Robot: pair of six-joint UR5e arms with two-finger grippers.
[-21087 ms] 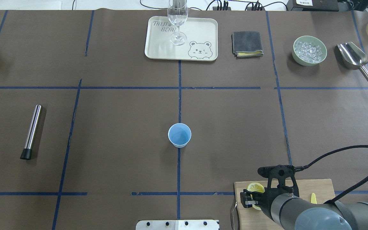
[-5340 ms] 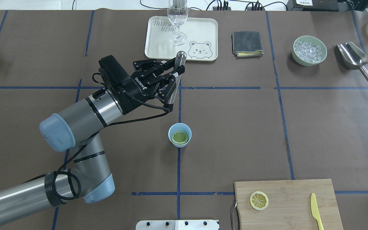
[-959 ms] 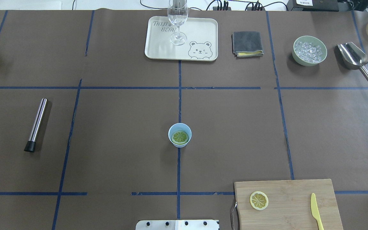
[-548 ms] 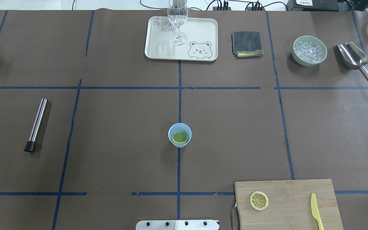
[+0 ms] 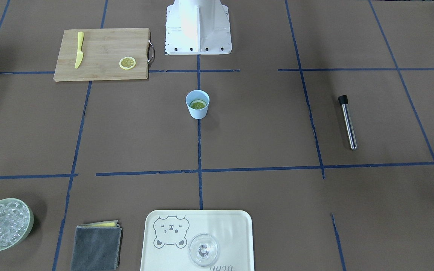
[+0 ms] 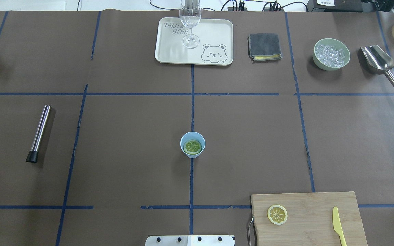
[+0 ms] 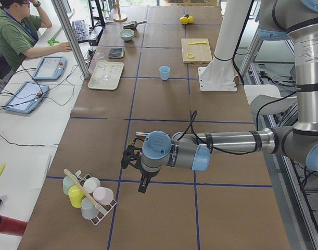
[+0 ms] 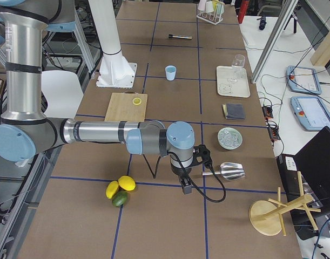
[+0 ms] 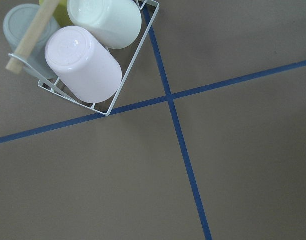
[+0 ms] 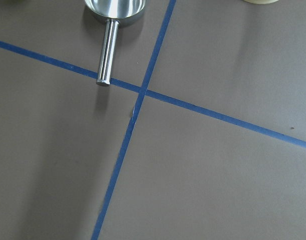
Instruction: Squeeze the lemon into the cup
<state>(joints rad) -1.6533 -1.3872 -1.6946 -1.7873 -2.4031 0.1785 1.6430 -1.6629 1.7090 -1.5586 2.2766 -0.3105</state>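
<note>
Left gripper [image 7: 143, 186] hangs far from tray [image 6: 217, 34] marked "BEAR".

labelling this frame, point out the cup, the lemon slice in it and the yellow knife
cup [image 6: 192, 136]: overhead exterior view, far inner wall
lemon slice [image 6: 192, 147]: overhead exterior view, centre of its face
yellow knife [image 6: 336, 219]: overhead exterior view, mid length

In cup [image 6: 192, 136]: lemon [image 6: 192, 147]. On board [image 6: 313, 218], near-right of it: 2nd slice [image 6: 277, 214], knife [image 6: 338, 225].

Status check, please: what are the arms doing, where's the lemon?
Left gripper and right gripper far from cup, open-or-shut unclear. Lemon flat in cup. Nothing over it.
</note>
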